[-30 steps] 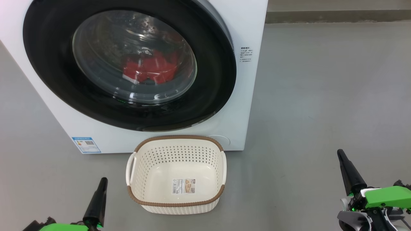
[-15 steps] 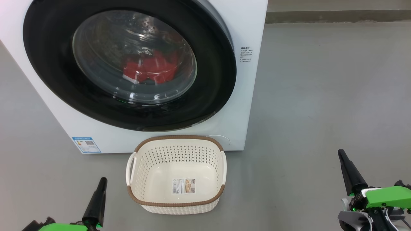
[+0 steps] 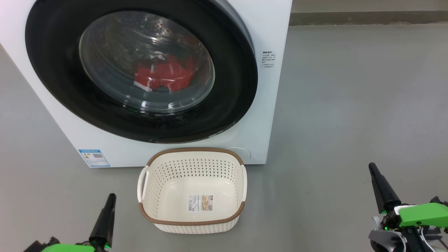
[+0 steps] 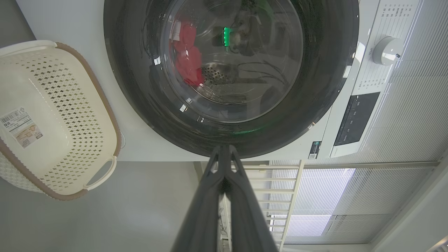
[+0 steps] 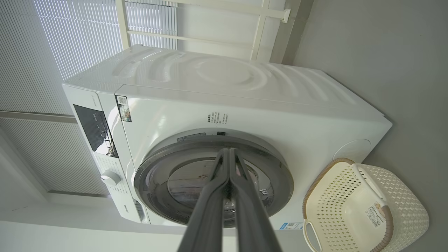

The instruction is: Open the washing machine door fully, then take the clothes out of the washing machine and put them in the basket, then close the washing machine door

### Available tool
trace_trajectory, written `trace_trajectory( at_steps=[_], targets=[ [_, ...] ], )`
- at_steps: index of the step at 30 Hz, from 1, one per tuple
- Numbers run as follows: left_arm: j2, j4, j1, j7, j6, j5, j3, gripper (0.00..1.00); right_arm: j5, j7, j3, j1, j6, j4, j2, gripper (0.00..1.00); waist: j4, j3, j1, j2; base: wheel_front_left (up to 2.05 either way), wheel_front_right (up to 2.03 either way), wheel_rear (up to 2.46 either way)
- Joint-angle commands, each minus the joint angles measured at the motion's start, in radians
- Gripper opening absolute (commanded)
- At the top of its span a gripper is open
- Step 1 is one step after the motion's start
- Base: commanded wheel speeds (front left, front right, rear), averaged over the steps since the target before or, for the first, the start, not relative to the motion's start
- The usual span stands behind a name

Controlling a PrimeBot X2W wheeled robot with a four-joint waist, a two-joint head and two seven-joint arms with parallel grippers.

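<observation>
The washing machine (image 3: 269,115) is a white box that fills the upper left of the head view. The washing machine door (image 3: 52,73), black-rimmed with a glass bowl, stands slightly ajar at its front. Red clothes (image 3: 162,75) show through the glass, and again in the left wrist view as clothes (image 4: 187,59). The cream basket (image 3: 192,151) stands empty on the floor in front of the machine. My left gripper (image 3: 111,196) is shut and empty, low and to the left of the basket. My right gripper (image 3: 371,166) is shut and empty, far to the basket's right.
Grey floor (image 3: 350,105) stretches to the right of the machine, up to a wall base (image 3: 367,17). A control panel with a white knob (image 4: 386,50) sits on the machine's front. White railings and blinds (image 4: 315,196) stand behind the machine.
Almost nothing has changed. The left gripper and the right one have stayed where they were. Door, clothes and basket are as before.
</observation>
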Motion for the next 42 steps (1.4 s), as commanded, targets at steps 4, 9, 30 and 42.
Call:
trace_trajectory(
  at_steps=[4,9,30,42],
  targets=[
    [0.013,-0.027,-0.040,0.008,-0.007,0.009,0.036,0.00,-0.006,0.005,0.017,-0.041,0.001,-0.029,-0.008,0.00,0.000,0.000,0.0000,-0.0001,0.00,0.00,0.00],
    [0.012,-0.027,-0.040,0.009,-0.007,0.010,0.037,0.00,-0.007,0.006,0.016,-0.041,0.001,-0.029,-0.007,0.00,0.000,0.000,0.0000,-0.0001,0.00,0.00,0.00],
    [0.008,-0.026,-0.041,0.013,-0.007,0.015,0.042,0.00,-0.011,0.010,0.011,-0.042,0.001,-0.029,-0.004,0.00,0.000,0.000,0.0000,-0.0001,0.00,0.00,0.00],
    [-0.013,0.023,0.026,-0.009,0.001,0.020,0.000,1.00,-0.020,-0.011,0.012,0.024,0.000,0.038,0.015,1.00,0.003,0.000,0.0020,-0.0001,0.00,0.00,0.00]
  ],
)
